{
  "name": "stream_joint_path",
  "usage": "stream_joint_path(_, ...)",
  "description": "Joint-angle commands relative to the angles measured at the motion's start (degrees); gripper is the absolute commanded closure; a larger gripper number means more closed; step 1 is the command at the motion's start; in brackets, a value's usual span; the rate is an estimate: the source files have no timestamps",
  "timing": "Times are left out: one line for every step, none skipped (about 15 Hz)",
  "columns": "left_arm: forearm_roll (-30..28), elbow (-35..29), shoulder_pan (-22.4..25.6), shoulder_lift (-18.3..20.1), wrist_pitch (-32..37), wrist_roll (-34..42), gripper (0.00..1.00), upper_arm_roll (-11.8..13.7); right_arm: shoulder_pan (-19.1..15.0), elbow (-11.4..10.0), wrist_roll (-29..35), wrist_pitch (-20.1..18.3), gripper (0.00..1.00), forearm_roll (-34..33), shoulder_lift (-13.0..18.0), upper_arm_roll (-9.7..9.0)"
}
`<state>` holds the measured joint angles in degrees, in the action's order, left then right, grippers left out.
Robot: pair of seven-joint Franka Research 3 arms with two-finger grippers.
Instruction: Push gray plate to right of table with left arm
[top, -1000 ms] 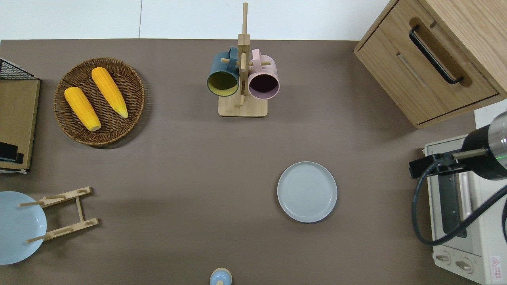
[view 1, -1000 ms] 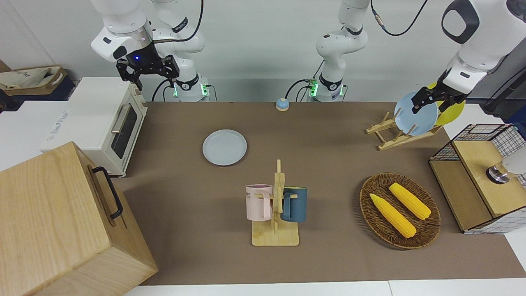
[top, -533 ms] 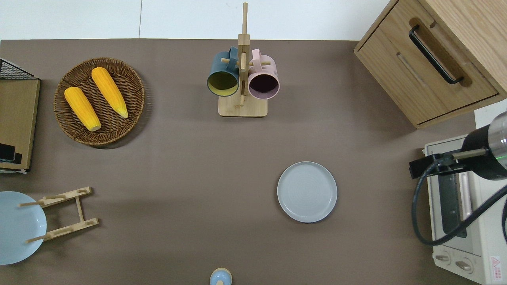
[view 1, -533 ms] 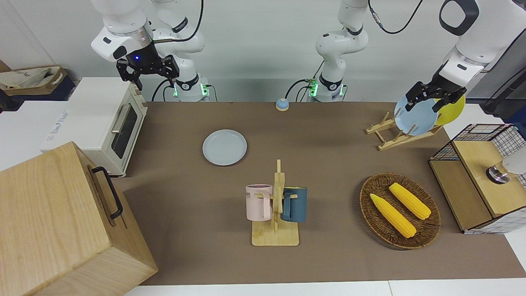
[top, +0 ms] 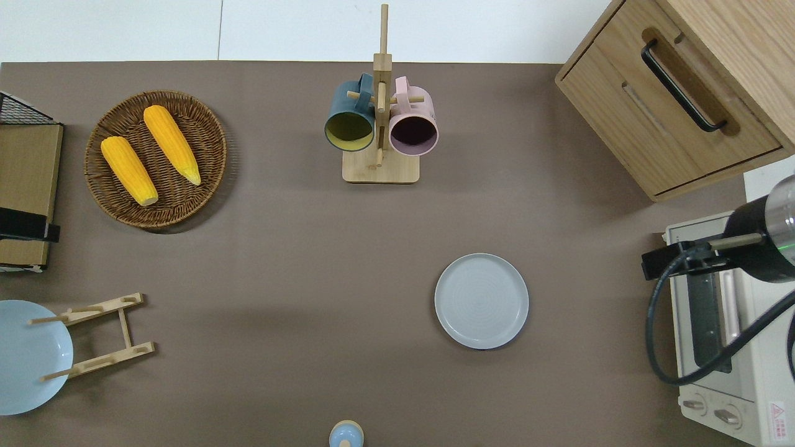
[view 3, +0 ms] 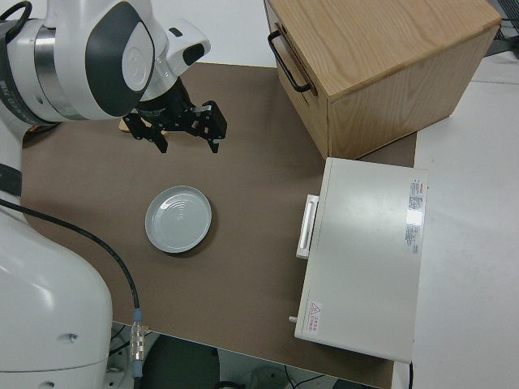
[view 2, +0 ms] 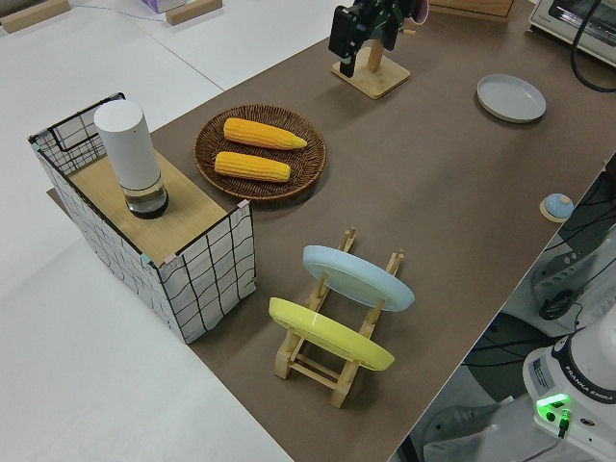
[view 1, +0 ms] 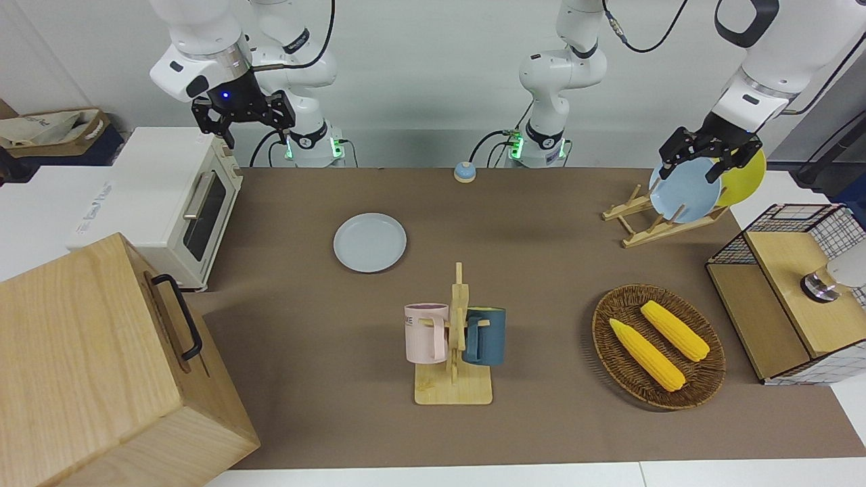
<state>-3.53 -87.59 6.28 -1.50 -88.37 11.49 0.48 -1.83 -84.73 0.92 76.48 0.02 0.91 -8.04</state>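
The gray plate (view 1: 370, 242) lies flat on the brown table (view 1: 541, 270), toward the right arm's end and nearer to the robots than the mug stand; the overhead view shows this plate (top: 481, 300) with nothing touching it. My left gripper (view 1: 691, 169) hangs open and empty in the air at the left arm's end of the table. From above, the left gripper (top: 25, 225) is a black bar over the edge of the wire box, far from the plate. The right arm is parked, and the right gripper (view 1: 243, 128) is open.
A wooden dish rack (view 1: 643, 220) holds a sky-blue plate (view 1: 685, 193) and a yellow plate (view 1: 744, 182). Around them are a wicker basket (view 1: 657, 345) with two corn cobs, a mug stand (view 1: 454, 338), a wire box (view 1: 785, 291), a toaster oven (view 1: 169, 203), a wooden cabinet (view 1: 101, 365) and a small blue bell (view 1: 464, 172).
The left gripper has risen and shifted toward the table's middle, and more of it shows at the overhead view's edge. The gray plate and the right arm have not moved.
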Motion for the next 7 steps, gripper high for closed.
stream_joint_path(1.6,0.41,-0.83,0.27,0.39,0.9,0.0,0.75,-1.07,0.53,0.75,-0.89,0.017,0.25,0.14,-0.92)
stream_joint_path(1.6,0.41,-0.92,0.27,0.39,0.9,0.0,0.75,-1.07,0.53,0.75,-0.89,0.017,0.25,0.14,-0.92)
stream_joint_path(1.6,0.41,-1.01,0.27,0.39,0.9,0.0,0.57,-1.07,0.53,0.66,-0.89,0.017,0.25,0.14,-0.92)
stream_joint_path(1.69,0.41,-0.92,0.27,0.39,0.82,0.0,0.48,-1.07,0.53,0.66,-0.89,0.017,0.25,0.14,-0.92)
stream_joint_path(1.69,0.41,-0.83,0.27,0.39,0.9,0.0,0.48,-1.07,0.53,0.75,-0.89,0.017,0.25,0.14,-0.92)
stream_joint_path(1.69,0.41,-0.75,0.27,0.39,0.9,0.0,0.4,-1.07,0.53,0.75,-0.89,0.017,0.25,0.14,-0.92)
stream_joint_path(1.69,0.41,-0.75,0.27,0.57,0.9,0.0,0.4,-1.07,0.53,0.66,-0.89,0.017,0.25,0.14,-0.92)
